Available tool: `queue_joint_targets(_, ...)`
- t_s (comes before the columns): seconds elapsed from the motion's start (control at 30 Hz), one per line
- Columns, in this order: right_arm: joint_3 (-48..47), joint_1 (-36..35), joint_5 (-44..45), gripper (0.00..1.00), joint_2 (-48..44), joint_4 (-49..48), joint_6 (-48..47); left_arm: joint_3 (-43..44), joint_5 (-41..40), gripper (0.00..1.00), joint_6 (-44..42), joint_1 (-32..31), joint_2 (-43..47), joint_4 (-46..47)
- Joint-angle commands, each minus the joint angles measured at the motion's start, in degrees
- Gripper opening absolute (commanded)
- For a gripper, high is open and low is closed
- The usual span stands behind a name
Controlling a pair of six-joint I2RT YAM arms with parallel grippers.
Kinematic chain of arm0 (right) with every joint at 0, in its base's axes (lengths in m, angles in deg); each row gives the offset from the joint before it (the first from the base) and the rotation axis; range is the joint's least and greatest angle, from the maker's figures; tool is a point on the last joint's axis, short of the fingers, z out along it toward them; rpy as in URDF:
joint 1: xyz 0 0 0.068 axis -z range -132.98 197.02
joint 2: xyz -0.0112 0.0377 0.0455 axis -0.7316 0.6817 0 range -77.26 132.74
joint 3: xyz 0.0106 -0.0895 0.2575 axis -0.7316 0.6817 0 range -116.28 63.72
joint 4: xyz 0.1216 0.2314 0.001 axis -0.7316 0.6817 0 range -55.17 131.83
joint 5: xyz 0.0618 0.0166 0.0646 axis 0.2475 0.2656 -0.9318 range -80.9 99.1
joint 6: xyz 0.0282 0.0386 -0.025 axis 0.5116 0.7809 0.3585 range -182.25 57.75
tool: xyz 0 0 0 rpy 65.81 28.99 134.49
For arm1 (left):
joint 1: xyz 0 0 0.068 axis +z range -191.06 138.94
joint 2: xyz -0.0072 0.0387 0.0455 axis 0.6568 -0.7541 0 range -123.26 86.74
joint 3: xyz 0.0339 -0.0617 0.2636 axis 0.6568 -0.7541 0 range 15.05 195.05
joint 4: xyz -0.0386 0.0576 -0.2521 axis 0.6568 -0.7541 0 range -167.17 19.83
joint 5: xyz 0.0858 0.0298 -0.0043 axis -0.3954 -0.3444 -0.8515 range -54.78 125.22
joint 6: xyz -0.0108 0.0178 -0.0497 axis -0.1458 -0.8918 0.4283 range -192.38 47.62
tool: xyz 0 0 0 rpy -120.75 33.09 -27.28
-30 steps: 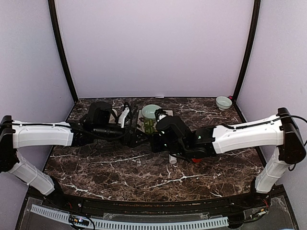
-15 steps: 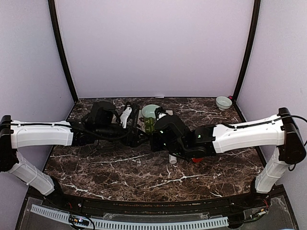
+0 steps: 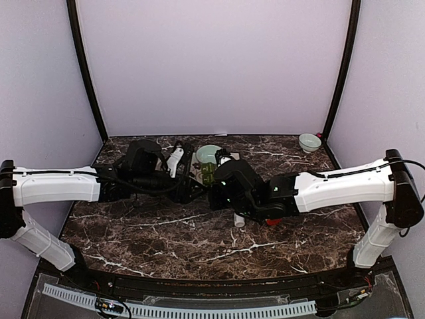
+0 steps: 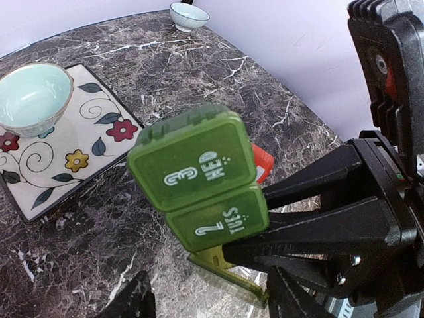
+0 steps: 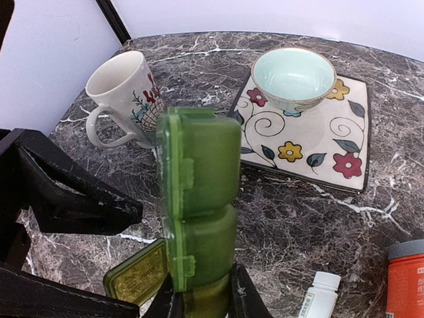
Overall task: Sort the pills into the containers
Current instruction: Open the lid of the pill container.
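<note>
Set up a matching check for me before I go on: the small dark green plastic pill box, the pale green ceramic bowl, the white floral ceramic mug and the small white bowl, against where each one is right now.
Things
1. small dark green plastic pill box
2. pale green ceramic bowl
3. white floral ceramic mug
4. small white bowl

Places
A. far right corner of the marble table
B. clamped in the right gripper
C. on the square floral tile
D. upright on bare marble beside the tile

Pairs: 1-B, 2-C, 3-D, 4-A
</note>
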Motion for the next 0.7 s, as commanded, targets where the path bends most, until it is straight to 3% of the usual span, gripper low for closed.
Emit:
queue_joint_targets(0.0,-0.26,-0.28,-0.94,0.0,-2.06,-1.42,0.84,0.22,-3.16,0.57,-0.88,0.12,2.21,-1.96)
queue_joint_targets(0.3,1.23,0.7,-4.8,0.0,-3.1,-3.3,1.91,-0.63,-3.28,0.39,-0.69,0.1,3.11,-1.27)
queue_joint_targets(0.67,3.42,0.96,-5.23,0.0,-3.12,-4.57,2.79,-0.74,-0.34,0.33,0.53,0.11,2.01,-1.27)
